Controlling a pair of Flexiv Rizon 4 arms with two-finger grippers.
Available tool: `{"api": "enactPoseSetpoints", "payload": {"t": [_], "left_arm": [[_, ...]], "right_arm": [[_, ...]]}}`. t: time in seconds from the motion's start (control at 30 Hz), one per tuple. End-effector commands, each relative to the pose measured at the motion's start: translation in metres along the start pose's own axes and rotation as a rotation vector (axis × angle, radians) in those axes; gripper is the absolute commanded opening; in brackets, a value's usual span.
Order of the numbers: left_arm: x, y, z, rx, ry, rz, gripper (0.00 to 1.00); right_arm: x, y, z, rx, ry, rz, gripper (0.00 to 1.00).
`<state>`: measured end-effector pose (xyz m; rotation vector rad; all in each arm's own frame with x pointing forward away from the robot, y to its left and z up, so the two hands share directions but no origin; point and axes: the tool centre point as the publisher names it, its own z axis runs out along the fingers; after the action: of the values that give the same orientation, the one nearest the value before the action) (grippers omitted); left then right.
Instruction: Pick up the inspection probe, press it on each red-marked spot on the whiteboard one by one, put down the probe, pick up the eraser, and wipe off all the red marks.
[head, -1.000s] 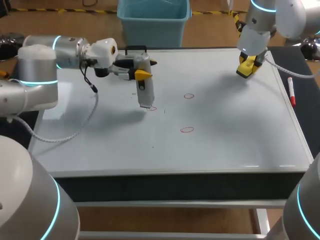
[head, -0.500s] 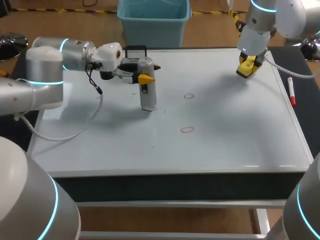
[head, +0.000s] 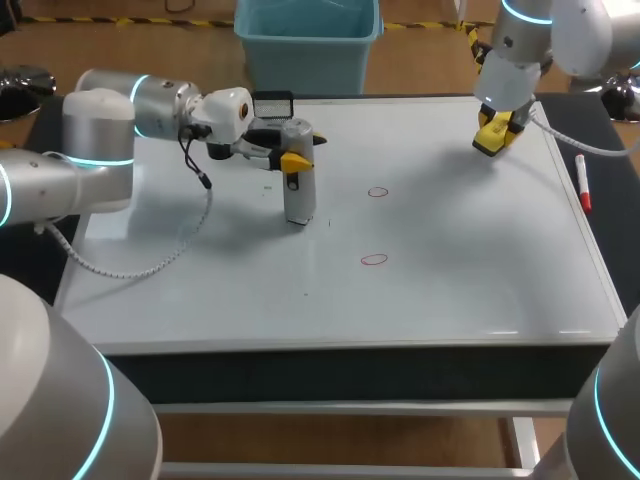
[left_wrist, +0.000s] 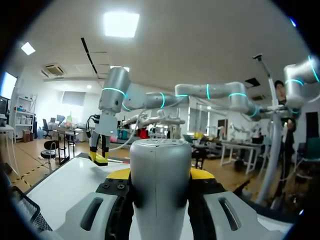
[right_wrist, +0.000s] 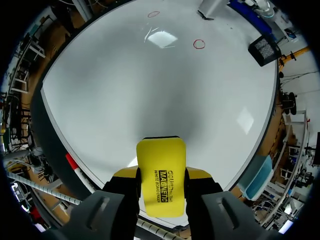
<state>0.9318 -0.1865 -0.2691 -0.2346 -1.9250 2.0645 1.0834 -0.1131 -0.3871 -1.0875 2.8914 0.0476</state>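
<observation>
Two red marks lie bare on the whiteboard (head: 480, 260) in the head view, the far mark (head: 377, 191) and the near mark (head: 374, 259). Beside them the inspection probe (head: 299, 195) is stood upright on the board in the left gripper (head: 302, 150); whether a mark lies under its tip cannot be told.

Left wrist view: the fingers are clamped on the probe's silver body from two sides. Pressure is best kept vertical, and the probe lifted clear before it is carried across.

Right wrist view: the right gripper (right_wrist: 161, 172) is closed on the yellow eraser (right_wrist: 161, 175), well apart from the marks.
</observation>
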Motion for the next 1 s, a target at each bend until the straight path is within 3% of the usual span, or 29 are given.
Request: {"api": "enactPoseSetpoints", "payload": {"t": [0.03, 1.0], "left_arm": [[-0.007, 0.003, 0.002, 0.003, 0.037, 0.002, 0.00], [-0.008, 0.012, 0.002, -0.025, 0.062, 0.007, 0.00]], "right_arm": [[0.000, -0.001, -0.001, 0.001, 0.004, -0.002, 0.00], [0.000, -0.001, -0.001, 0.001, 0.004, -0.002, 0.00]]}}
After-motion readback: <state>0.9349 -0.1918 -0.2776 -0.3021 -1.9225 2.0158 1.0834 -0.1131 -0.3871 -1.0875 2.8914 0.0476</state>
